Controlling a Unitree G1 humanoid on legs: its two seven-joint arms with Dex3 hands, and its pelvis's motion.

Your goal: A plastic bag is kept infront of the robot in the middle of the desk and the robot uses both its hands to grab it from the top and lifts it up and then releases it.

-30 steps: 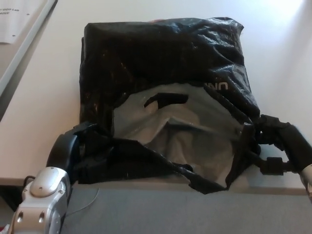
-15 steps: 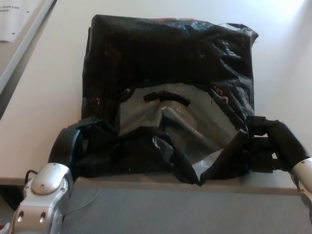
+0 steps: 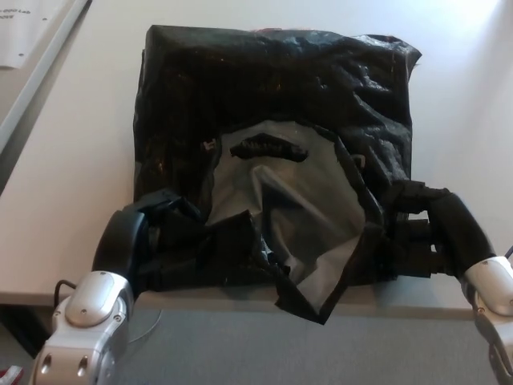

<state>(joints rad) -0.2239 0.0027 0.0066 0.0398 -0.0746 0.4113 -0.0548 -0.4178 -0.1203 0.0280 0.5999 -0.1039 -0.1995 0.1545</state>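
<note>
Crinkled black plastic bag point(image 3: 272, 104) with a grey inner lining sits mid-desk on the white desk top point(image 3: 72, 160), directly in front of the robot; its mouth faces the robot and is folded open, so the grey lining point(image 3: 280, 208) and a slot-shaped handle cut-out point(image 3: 268, 150) show; the near lip hangs just over the desk's front edge.

Left hand point(image 3: 140, 241), black with thick fingers, is at the bag's near-left corner, its fingers pushed into bunched black film; reads as clenched on the bag's top edge, though black on black hides the exact finger closure. Right hand point(image 3: 421, 233) is at the near-right corner, pressed against the bag's side fold; film is gathered around it, so I judge it as grasping that edge too, with the same caveat.

Why held so: the task calls for a two-handed grab at the top, and the opening is the bag's top as it lies; taking one corner each spreads the load and should keep the mouth from collapsing when raised.

Relative position: the bag lies between the two hands and extends away from them toward the far side of the desk; its body rests flat on the desk, so the lift looks not yet done; a sheet of white paper point(image 3: 24, 32) lies well apart at far left.
</note>
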